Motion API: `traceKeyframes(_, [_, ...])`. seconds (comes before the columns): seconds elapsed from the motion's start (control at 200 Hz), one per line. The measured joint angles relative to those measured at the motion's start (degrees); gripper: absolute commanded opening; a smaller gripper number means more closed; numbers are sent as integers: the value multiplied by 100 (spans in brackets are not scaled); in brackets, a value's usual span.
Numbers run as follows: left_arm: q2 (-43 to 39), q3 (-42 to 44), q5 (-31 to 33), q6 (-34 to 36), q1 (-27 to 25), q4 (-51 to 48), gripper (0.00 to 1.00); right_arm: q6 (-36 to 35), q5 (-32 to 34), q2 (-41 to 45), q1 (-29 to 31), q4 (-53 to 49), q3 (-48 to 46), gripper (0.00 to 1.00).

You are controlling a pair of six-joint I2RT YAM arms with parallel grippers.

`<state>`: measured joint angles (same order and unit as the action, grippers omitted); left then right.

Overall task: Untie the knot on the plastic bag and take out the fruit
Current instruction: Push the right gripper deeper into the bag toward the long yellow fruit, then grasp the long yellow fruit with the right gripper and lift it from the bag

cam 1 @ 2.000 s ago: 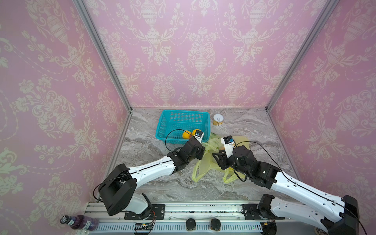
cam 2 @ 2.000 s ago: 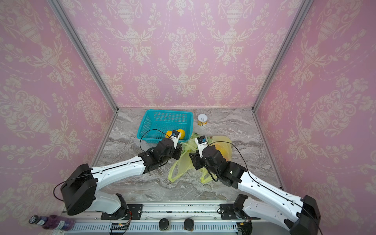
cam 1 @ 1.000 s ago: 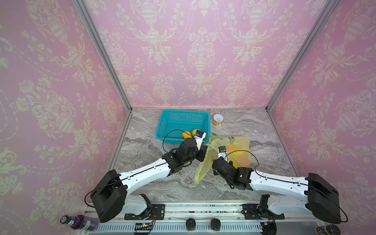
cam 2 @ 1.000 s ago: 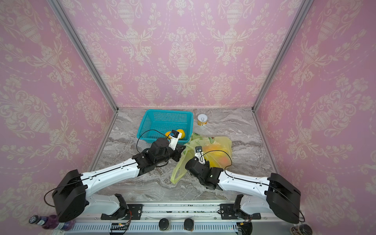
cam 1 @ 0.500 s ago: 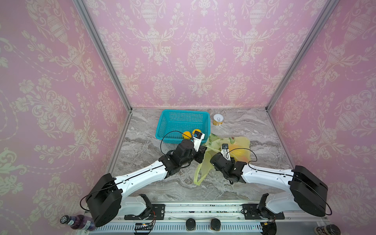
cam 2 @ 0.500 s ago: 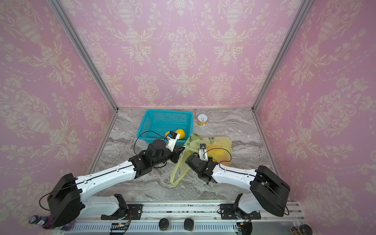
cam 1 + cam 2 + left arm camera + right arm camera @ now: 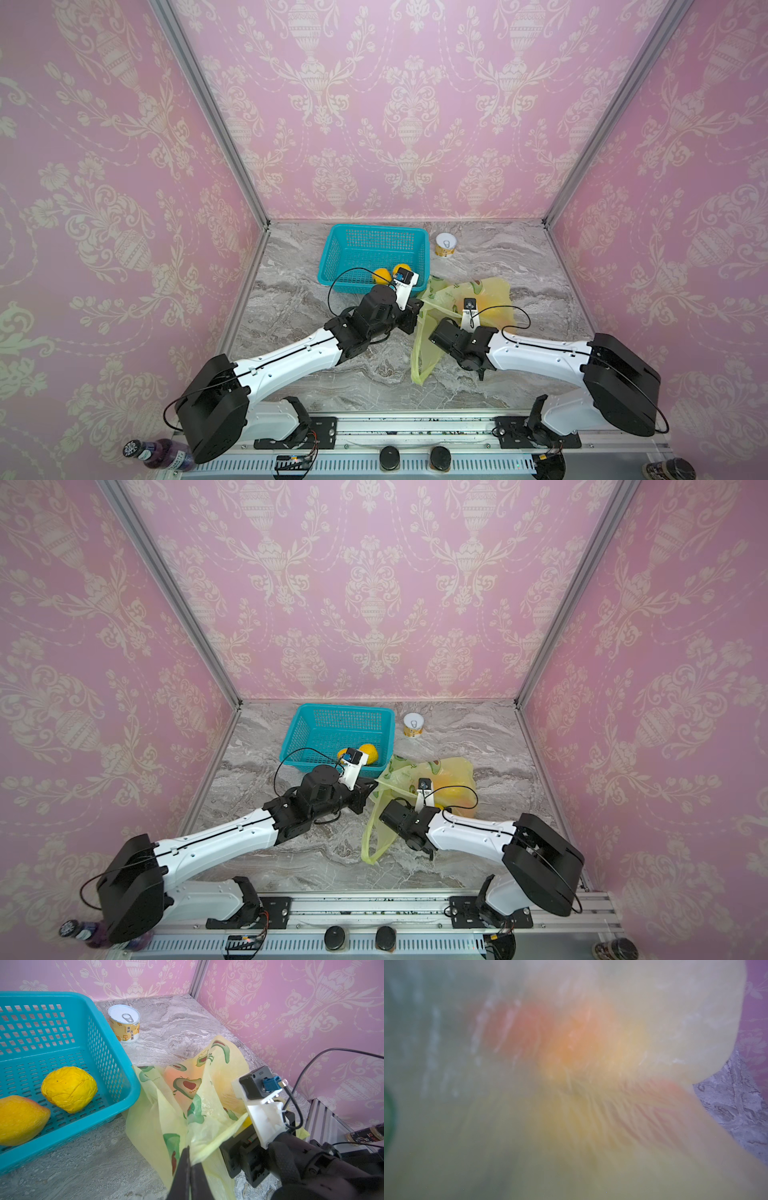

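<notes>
Left gripper (image 7: 189, 1157) clamped on a handle strip of thin translucent yellow-green plastic bag (image 7: 187, 1088). Right gripper (image 7: 441, 335) buried in bag folds, can't tell jaw gap. Blurred orange fruit (image 7: 566, 1049) inside bag, just ahead of it.

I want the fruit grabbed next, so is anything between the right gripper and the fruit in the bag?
Likely the plastic bag: its film veils the right wrist view, the fruit an orange blur behind. Fingertips of the right gripper are hidden.
</notes>
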<state>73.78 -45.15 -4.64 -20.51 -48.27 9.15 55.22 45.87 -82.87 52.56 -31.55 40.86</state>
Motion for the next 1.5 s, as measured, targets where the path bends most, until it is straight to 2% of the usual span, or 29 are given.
traceKeyframes(0.21, [2,0,-20,-22,0,0,0,127,-52,96,-219,109,-345,97])
traceKeyframes(0.46, [2,0,-17,-22,0,-4,0,-258,-437,-63,-511,684,-492,96])
traceKeyframes(0.575, [2,0,-22,-22,0,-4,0,-337,-481,-356,-564,879,-437,87])
traceKeyframes(0.731, [2,0,-7,-20,0,-4,0,-555,-562,-584,-592,968,-232,60])
traceKeyframes(0.821, [2,0,4,-20,0,-4,0,-654,-667,-579,-592,973,-223,47])
traceKeyframes(0.991, [9,0,7,-20,0,0,0,-938,-787,-181,-302,973,-223,38])
traceKeyframes(1.221, [181,-2,247,-20,0,-20,0,-1480,-933,1064,407,1182,-308,24])
traceKeyframes(1.501, [284,-70,479,-24,0,-101,0,-2273,-2122,2778,612,2166,-1399,19])
